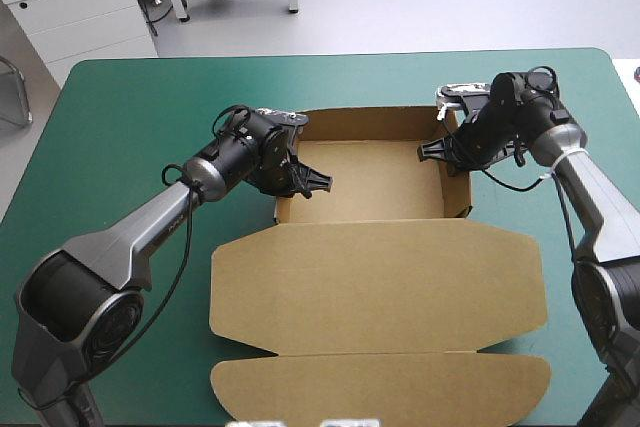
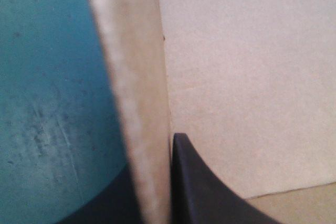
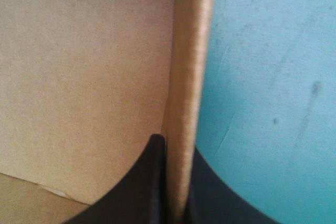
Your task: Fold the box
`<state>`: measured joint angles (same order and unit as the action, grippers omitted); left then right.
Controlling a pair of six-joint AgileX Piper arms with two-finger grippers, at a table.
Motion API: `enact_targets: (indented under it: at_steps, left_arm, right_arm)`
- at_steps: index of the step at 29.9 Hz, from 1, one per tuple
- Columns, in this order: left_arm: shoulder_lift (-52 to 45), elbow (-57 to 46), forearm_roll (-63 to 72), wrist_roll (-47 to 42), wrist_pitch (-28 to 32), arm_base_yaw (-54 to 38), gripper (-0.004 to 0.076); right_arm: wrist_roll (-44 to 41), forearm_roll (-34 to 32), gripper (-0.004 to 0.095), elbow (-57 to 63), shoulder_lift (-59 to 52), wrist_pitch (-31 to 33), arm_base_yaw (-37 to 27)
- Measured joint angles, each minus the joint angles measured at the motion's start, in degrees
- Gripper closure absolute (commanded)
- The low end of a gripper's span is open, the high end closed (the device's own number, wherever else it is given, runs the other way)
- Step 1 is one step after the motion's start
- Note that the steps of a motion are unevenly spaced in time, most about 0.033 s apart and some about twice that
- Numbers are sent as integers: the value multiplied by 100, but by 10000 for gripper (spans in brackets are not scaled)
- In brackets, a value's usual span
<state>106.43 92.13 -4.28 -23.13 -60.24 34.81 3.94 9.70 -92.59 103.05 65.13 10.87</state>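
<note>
The brown box [image 1: 370, 182] stands as an open tray in the middle of the table, its walls raised, its lid [image 1: 380, 287] lying flat toward the near edge. My left gripper [image 1: 288, 179] straddles the tray's left wall [image 2: 137, 103], one black finger [image 2: 199, 182] inside and the other outside, shut on the board. At the opposite side my right gripper [image 1: 452, 152] is shut on the right wall [image 3: 189, 77] the same way, with one finger [image 3: 152, 182] inside the tray. The teal-green cover [image 3: 262, 77] shows just outside each wall.
Bare teal-green cover [image 1: 130, 127] lies to the left, right and beyond the tray. The lid's front flap [image 1: 380, 382] reaches close to the table's near edge. A white cabinet [image 1: 70, 7] stands off the far left corner.
</note>
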Motion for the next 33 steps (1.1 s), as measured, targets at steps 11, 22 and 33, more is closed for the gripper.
enact_targets:
  at_steps: [11,22,33]
  left_arm:
    - [308,35,-38,54,-16,-18,641]
    - [381,40,-283,561,96,-18,82]
    - [-139,47,-297,629,128,-25,66]
  right_arm:
    - [6,62,778,0,433,-56,0]
    - [287,204,86,-5,433,105,37]
    - [352,186,89,-5,-64,117,41]
